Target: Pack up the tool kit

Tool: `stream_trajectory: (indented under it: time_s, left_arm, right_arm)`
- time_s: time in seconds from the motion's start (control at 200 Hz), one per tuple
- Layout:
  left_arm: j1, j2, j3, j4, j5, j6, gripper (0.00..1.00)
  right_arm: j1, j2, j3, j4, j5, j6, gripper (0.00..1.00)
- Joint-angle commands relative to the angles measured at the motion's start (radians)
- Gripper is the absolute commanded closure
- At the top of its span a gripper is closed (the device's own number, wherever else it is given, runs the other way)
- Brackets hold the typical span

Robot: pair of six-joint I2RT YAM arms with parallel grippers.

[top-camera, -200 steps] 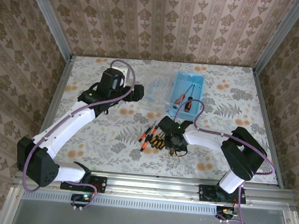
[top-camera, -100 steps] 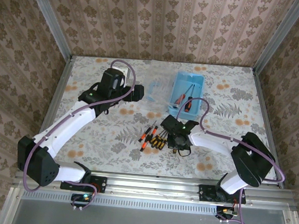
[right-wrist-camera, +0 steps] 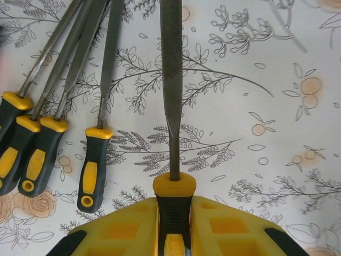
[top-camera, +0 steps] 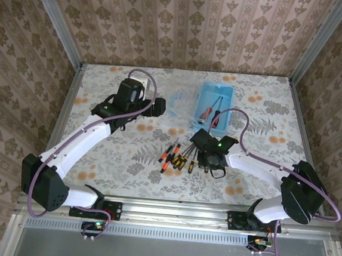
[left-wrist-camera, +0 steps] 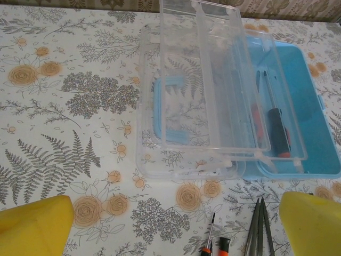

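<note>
The file (right-wrist-camera: 170, 80), its black-and-yellow handle clamped between the closed jaws of the right gripper (right-wrist-camera: 171, 224), looked stiff, slim and light, and that grippy handle seemed the best hold.

text: none legible | blue case (left-wrist-camera: 314, 138): no lettering readable | clear lid (left-wrist-camera: 202, 80): no label readable | file (right-wrist-camera: 171, 106): no brand or number readable on handle
</note>
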Motion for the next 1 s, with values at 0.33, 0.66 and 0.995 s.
stream_trajectory:
  time_s: [0.33, 0.66, 0.995]
  left_arm:
    - [0.065, -0.040, -0.005, 0.003, -0.046, 0.014, 0.00]
    - [0.187, -0.052, -0.016, 0.028, 0.034, -0.042, 0.00]
    - [0.205, -0.031, -0.013, 0.037, 0.095, -0.070, 0.00]
  right_arm:
    - [-0.159, 0.074, 0.337, -0.058, 0.005, -0.193, 0.78]
    - [-0.332, 0.336, 0.629, 0.011, -0.170, -0.302, 0.77]
    - [-0.417, 0.598, 0.889, 0.019, -0.341, -0.314, 0.77]
